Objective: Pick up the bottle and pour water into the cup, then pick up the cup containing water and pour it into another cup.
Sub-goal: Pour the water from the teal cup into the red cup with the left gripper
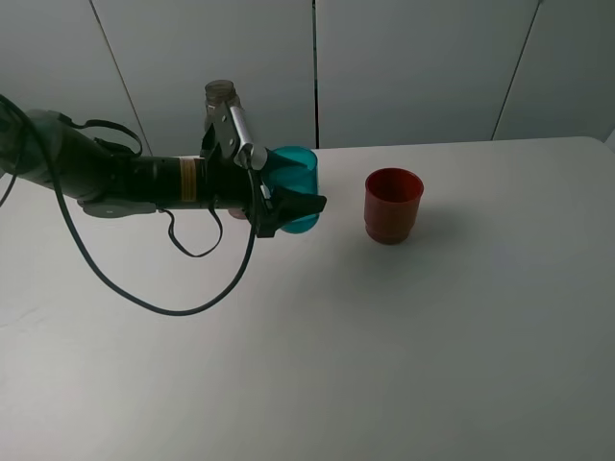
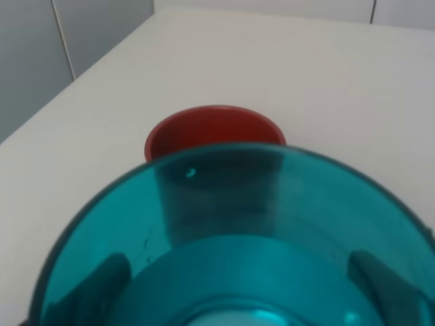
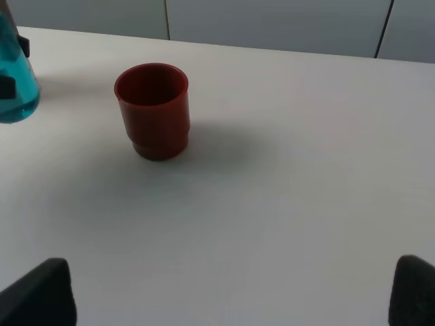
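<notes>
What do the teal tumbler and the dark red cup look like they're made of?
Dark red cup: probably plastic, opaque, dull sheen, moulded stepped base. Teal tumbler: likely plastic too, translucent and glossy; the red cup shows through its wall in the left wrist view.

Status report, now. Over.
Left pincer shut on teal cup. Right pincer open, empty. Red cup standing apart, bottle behind left arm. Nothing between the cups.

Teal cup (image 1: 303, 178), dark-red cup (image 1: 393, 205), white table (image 1: 404, 365).
</notes>
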Controlling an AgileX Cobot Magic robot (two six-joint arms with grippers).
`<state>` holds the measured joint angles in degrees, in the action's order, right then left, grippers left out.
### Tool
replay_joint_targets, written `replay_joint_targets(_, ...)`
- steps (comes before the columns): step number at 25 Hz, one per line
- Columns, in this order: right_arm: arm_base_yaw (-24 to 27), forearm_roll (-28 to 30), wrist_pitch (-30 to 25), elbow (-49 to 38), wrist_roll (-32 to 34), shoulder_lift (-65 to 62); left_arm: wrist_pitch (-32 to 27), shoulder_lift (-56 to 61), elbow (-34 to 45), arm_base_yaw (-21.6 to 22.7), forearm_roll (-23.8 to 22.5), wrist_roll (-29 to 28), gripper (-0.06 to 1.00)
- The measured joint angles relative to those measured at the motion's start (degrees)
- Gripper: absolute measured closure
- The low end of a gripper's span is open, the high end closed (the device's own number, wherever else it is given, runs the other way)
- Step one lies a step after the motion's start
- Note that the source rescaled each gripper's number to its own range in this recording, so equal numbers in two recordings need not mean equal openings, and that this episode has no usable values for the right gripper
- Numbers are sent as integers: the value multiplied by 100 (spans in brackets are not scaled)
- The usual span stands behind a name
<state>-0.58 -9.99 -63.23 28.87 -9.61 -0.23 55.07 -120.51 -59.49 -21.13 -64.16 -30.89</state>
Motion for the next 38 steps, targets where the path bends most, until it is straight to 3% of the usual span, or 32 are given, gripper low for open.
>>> replay_joint_targets(9,0,0,0,0,0,0,-1093,263,-695,-489,0,-704,81)
replay_joint_targets(17,0,0,0,0,0,0,-1962,263,-1461,-820,-36,-903,81)
replay_joint_targets(25,0,0,0,0,0,0,-2793,263,-1980,-901,-485,-940,81)
replay_joint_targets(38,0,0,0,0,0,0,-3446,263,-2279,-1038,-1095,-867,81)
